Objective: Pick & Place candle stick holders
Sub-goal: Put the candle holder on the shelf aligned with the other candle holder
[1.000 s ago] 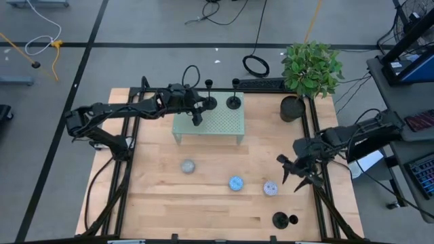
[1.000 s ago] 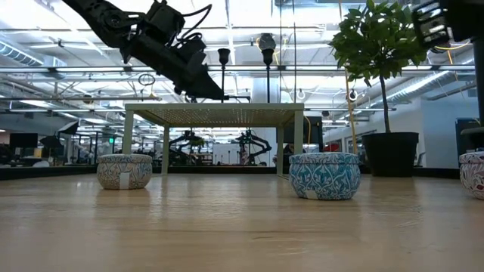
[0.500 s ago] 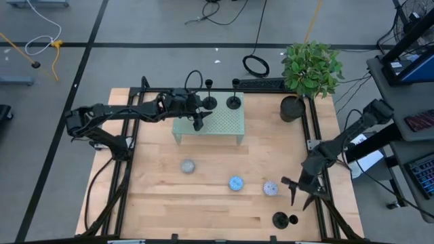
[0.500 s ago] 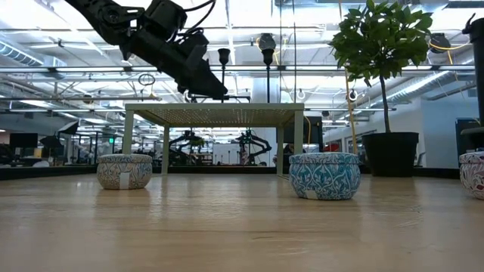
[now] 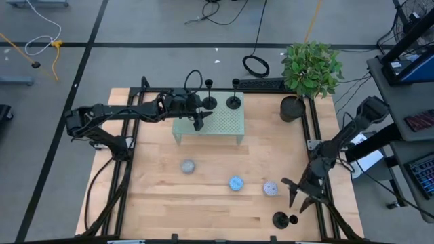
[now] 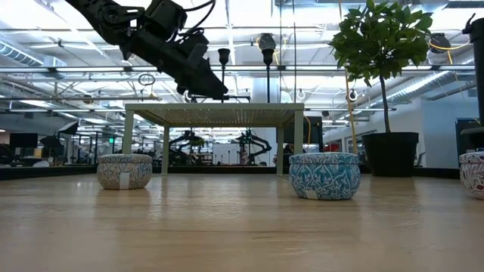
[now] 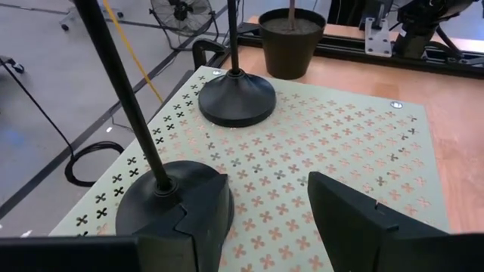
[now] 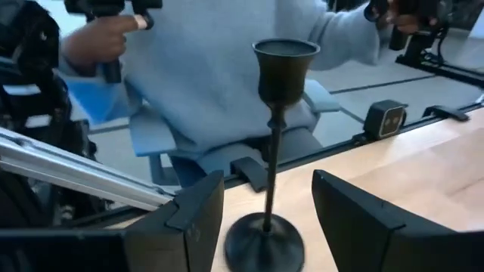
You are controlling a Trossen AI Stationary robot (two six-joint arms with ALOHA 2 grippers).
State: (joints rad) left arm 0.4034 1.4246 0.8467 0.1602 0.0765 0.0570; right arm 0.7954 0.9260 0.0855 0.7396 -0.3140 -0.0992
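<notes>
Your right gripper (image 8: 261, 227) stands open just short of the third candle holder (image 8: 271, 151) at the table's near right corner; closing off-centre could topple its thin stem. Your left gripper (image 7: 265, 219) waits open on the green stand (image 7: 355, 143); it sits beside two placed holders (image 5: 221, 103), and a careless retreat could knock them.

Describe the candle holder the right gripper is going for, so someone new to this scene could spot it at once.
Start at the wooden table and go to its near right corner, far from the green stand. The candle holder stands there alone, just ahead of the open right gripper. The other two holders stand on the stand.
</notes>
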